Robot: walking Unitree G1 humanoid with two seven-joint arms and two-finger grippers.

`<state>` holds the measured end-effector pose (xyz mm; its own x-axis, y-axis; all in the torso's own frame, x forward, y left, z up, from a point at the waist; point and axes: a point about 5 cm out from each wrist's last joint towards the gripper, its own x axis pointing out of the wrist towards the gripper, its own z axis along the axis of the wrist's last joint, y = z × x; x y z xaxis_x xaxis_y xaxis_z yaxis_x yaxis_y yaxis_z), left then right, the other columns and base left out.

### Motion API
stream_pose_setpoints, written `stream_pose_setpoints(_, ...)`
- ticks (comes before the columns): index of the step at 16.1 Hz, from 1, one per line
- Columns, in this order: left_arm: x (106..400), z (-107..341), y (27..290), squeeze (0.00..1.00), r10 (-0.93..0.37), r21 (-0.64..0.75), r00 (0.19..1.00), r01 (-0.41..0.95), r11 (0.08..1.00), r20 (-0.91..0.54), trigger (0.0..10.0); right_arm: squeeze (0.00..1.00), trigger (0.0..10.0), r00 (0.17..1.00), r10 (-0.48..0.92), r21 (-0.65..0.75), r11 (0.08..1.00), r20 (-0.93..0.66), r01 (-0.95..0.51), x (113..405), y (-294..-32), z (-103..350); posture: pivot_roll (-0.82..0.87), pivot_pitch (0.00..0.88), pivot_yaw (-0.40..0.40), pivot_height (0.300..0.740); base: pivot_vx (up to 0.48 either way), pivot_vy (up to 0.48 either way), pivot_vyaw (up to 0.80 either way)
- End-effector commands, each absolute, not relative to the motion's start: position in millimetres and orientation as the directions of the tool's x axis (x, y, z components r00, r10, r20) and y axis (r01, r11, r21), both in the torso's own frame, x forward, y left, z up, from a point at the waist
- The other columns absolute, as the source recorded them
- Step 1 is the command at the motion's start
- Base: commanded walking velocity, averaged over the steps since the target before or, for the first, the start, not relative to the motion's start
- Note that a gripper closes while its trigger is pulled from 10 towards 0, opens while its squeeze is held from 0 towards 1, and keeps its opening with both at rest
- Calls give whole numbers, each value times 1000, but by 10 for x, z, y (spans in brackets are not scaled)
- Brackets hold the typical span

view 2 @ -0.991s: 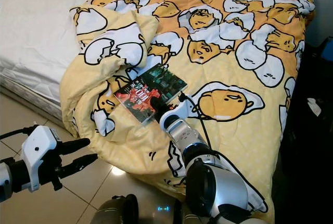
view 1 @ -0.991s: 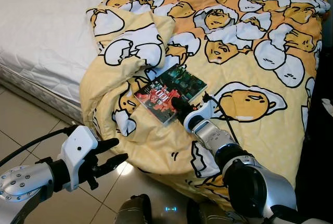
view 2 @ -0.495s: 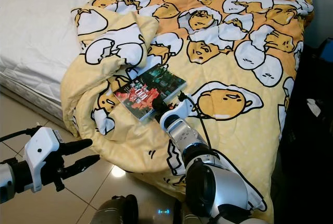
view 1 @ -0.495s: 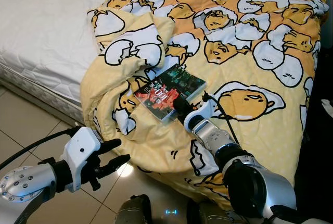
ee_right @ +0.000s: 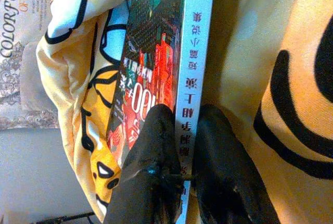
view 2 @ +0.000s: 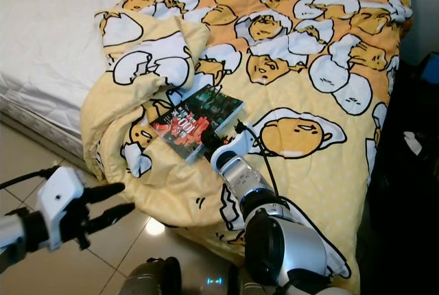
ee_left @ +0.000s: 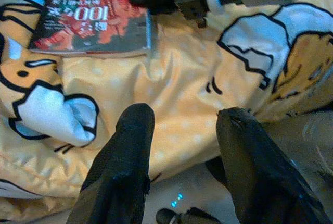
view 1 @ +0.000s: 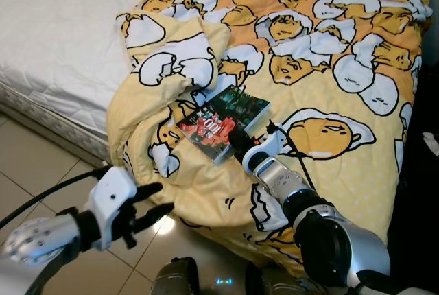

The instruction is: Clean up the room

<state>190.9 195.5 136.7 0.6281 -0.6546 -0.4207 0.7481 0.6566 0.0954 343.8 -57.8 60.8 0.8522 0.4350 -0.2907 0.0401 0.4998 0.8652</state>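
My right pincer (view 1: 236, 138) is clamped on the spine edge of the book (view 1: 223, 121) lying on the yellow blanket (view 1: 322, 68). My left pincer (view 1: 152, 199) hangs released over the floor (view 1: 34, 161) beside the bed (view 1: 62, 27).

A dark-covered book (view 1: 223, 122) with red artwork and a pale blue spine lies flat, face up, on the yellow egg-patterned blanket (view 1: 329, 68), beside its bunched-up fold.

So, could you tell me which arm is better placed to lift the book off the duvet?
The right. Its gripper is already closed on the spine edge of the book, while the left gripper hangs open over the floor beside the bed.
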Motion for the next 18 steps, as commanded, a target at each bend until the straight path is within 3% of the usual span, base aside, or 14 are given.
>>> stream_pose_setpoints(1,1929,1326,1944,259,-639,97,640,735,671,-427,10000,0,0,840,465,872,489,-278,18,3414,-454,624,109,126,10,740,0,0,0)
stream_pose_setpoints(5,2223,1384,1749,275,-611,87,746,650,755,-266,10000,0,0,884,457,867,476,-98,-150,3428,-930,740,22,57,36,740,0,0,0)
stream_pose_setpoints(7,2300,1409,1707,267,-591,85,776,619,781,-219,10000,0,0,890,452,858,476,-51,-193,3360,-1049,813,13,48,40,740,0,0,0)
stream_pose_setpoints(8,2407,1421,1685,263,-526,94,832,546,833,-175,10000,0,0,905,426,843,491,-11,-220,3281,-1179,921,-17,21,48,740,0,0,0)
stream_pose_setpoints(11,2531,1446,1659,255,-405,226,905,425,877,-131,10000,0,392,931,366,722,645,-2,-251,3039,-1374,1160,-56,0,64,740,0,0,0)
stream_pose_setpoints(12,2539,1441,1637,259,-383,239,915,403,883,-128,10000,0,10000,946,324,683,698,-31,-216,2977,-1420,1203,-60,0,68,740,0,0,0)
stream_pose_setpoints(15,2563,1363,1570,263,-321,225,937,345,911,-138,10000,0,10000,984,164,563,821,-68,-98,2763,-1555,1279,-101,0,81,740,0,0,0)
stream_pose_setpoints(18,2589,1351,1518,263,-315,227,939,339,913,-134,10000,0,10000,983,143,434,898,-117,-78,2638,-1597,1237,-110,0,80,740,0,89,0)
